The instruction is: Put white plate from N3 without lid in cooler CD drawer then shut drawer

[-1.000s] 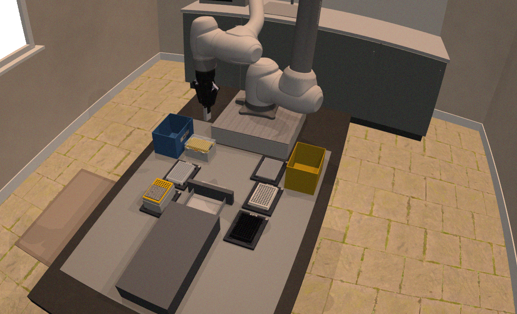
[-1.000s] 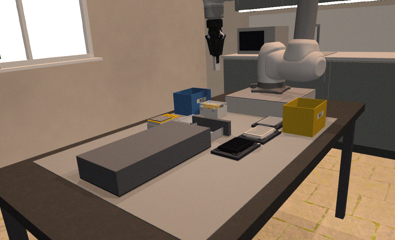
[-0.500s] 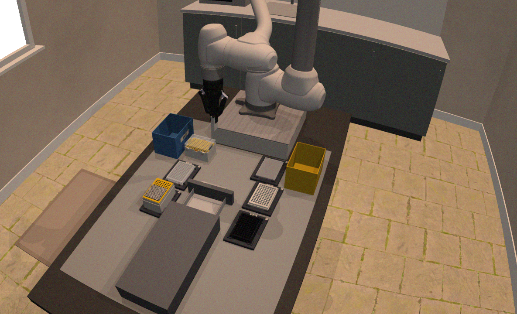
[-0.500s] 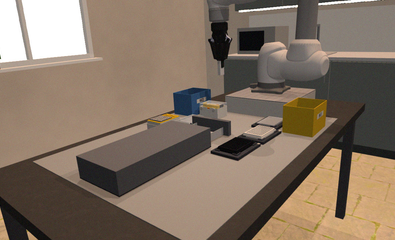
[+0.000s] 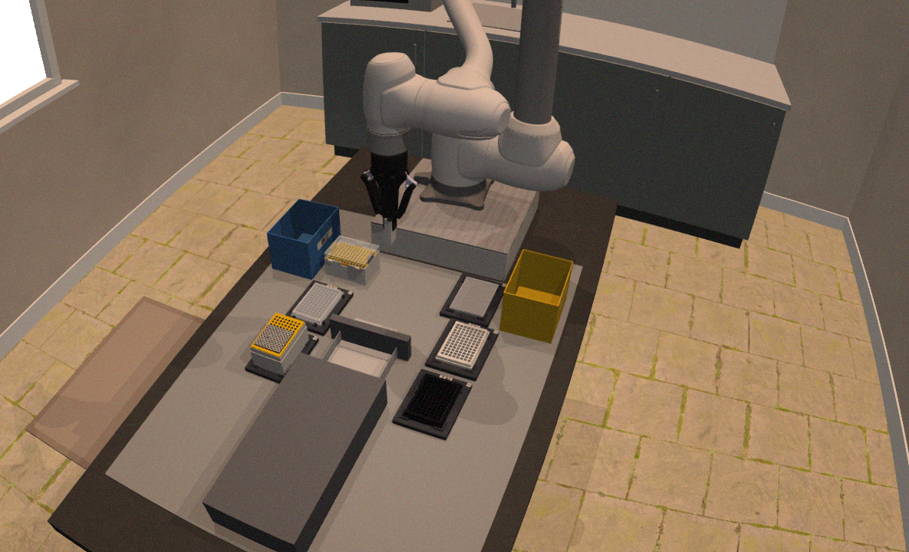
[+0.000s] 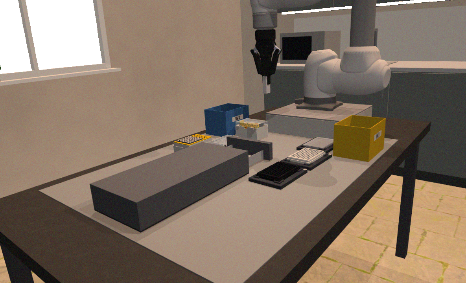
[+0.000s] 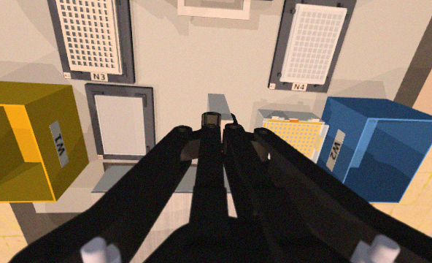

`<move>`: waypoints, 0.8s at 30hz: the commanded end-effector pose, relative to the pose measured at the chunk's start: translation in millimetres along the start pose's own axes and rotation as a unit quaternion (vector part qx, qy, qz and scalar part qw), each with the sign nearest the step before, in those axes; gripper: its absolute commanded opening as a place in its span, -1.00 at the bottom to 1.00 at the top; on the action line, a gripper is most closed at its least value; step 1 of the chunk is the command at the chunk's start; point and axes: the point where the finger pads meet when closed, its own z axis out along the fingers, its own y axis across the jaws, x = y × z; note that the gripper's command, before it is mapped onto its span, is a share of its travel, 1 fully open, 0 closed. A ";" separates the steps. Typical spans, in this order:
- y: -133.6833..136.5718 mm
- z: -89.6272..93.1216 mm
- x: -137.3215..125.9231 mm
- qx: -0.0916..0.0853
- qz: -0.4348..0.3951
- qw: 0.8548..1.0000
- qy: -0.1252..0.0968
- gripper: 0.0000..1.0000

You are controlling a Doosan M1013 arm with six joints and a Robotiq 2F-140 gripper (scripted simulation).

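Observation:
The white plate (image 5: 462, 343) lies uncovered in nest N3, its open wells showing; it also shows in the wrist view (image 7: 90, 36) and in the exterior view (image 6: 305, 155). The cooler CD (image 5: 299, 446) is a long grey box. Its drawer (image 5: 361, 356) stands open toward the arm's base, its pale floor bare where I can see it, with the bar handle (image 5: 369, 333) in front. My gripper (image 5: 388, 223) (image 6: 266, 82) (image 7: 214, 107) hangs high above the bench by the pedestal's front corner, pointing down. It is shut and holds nothing.
A yellow bin W1 (image 5: 536, 295) stands beside N3, next to a nest with a flat grey cover (image 5: 474, 295). A black plate (image 5: 433, 401) lies nearer the camera. A blue bin W2 (image 5: 303, 236), the tip box (image 5: 352, 257), the N4 plate (image 7: 312, 44) and a yellow-topped rack (image 5: 277, 340) stand on the other side.

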 end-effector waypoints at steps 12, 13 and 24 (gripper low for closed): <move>-2.6 0.8 1.3 0.000 0.000 1.000 0.000 -1.00; -2.5 4.0 3.7 0.000 -0.004 1.000 0.000 0.73; -0.9 39.3 30.0 0.000 -0.004 1.000 0.000 0.73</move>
